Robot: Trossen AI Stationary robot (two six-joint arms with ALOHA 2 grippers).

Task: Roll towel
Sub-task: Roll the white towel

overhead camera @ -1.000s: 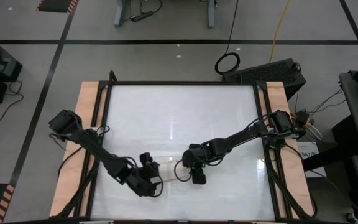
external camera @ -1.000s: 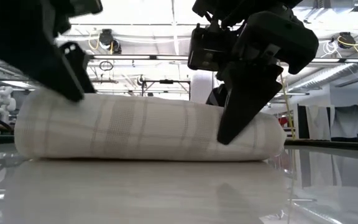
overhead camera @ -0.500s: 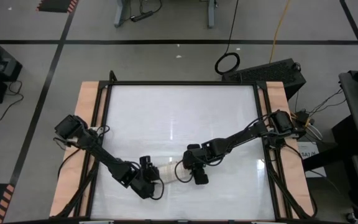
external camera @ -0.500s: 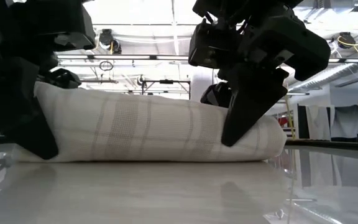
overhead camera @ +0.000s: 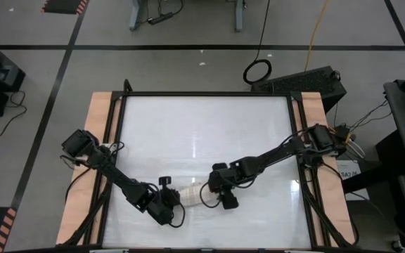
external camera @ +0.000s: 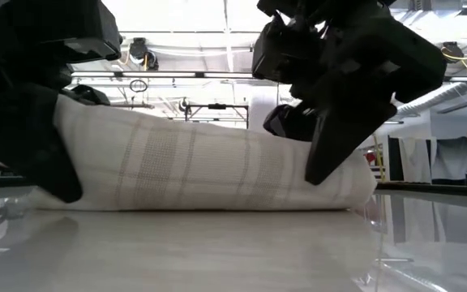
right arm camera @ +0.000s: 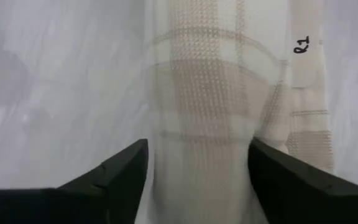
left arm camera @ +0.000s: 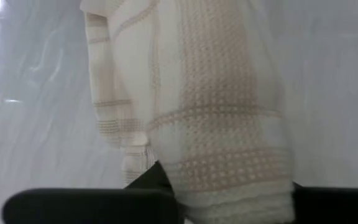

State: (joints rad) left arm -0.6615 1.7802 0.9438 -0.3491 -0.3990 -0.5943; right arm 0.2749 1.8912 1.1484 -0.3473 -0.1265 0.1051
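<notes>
While both arms reach low, left gripper (overhead camera: 169, 199) pinches rolled towel (overhead camera: 190, 193), right gripper (overhead camera: 214, 196) straddles it.

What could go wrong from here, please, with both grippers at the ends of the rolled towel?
1. The right gripper stands open astride the towel; with that end free, the roll may loosen.
2. The left gripper pinches only one end, which sits higher in the low view; lifting could skew or unwind the roll.
3. The roll lies on the glossy table, so a push could slide it rather than tighten it.
</notes>
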